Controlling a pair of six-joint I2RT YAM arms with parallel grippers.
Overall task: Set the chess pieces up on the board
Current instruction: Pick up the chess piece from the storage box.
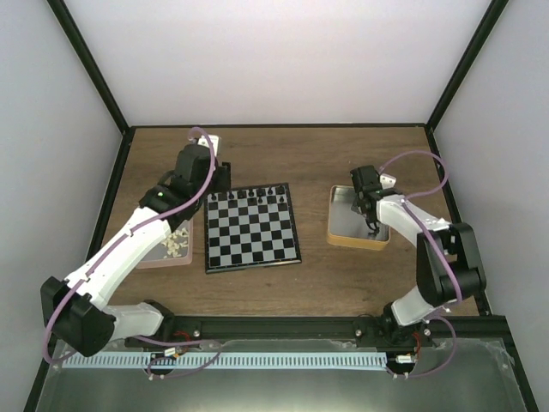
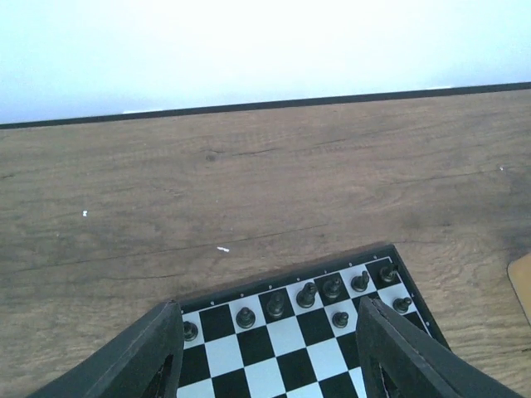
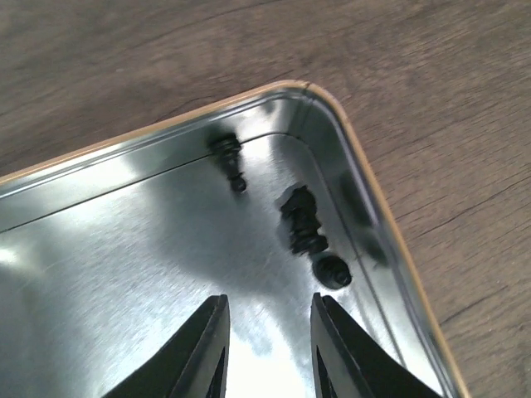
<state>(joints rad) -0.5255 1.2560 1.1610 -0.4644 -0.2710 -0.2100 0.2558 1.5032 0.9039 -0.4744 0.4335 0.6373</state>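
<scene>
The left hand (image 2: 270,308) hangs spread and empty above the board (image 2: 290,336), over its far-row pieces (image 2: 307,293). The right hand (image 3: 270,303), narrowly parted and empty, hovers over the tin (image 3: 124,249).

Wooden table (image 1: 317,163): board (image 1: 252,228), tin (image 1: 347,219), tray (image 1: 159,264)

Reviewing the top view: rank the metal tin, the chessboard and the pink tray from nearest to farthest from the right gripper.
1. The metal tin: on the right side; the right gripper hangs directly over it.
2. The chessboard: in the middle, to that gripper's left.
3. The pink tray: farthest, at the far left beyond the chessboard.
</scene>
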